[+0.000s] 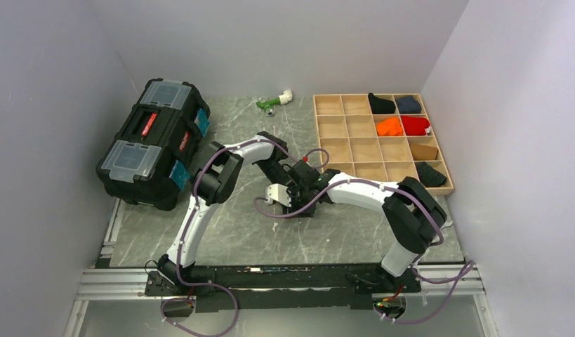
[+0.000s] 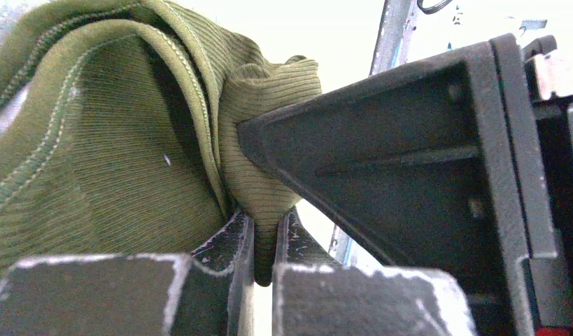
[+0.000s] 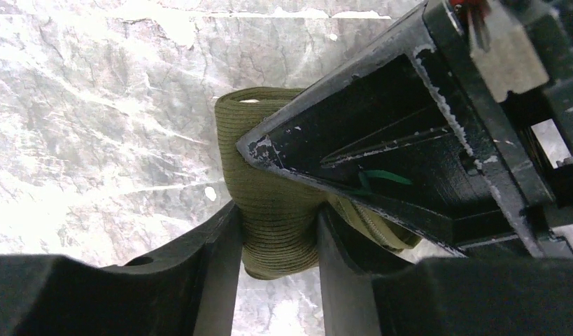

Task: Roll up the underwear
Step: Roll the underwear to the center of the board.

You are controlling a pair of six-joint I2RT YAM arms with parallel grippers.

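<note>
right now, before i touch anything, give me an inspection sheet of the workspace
surface: grey marbled table, dry, no spills seen
job's things: olive underwear bunched on the table between the two grippers, not rolled yet
clutter: black toolbox at far left; green and white object at the far edge; wooden tray at far right with cloth rolls in its right-hand cells
grippers: left gripper shut on a fold of the underwear; right gripper closing on a thicker bunch of it
cables: purple cables loop along both arms, one hanging near the grippers
surroundings: plain white walls; metal rail at the near edge
</note>
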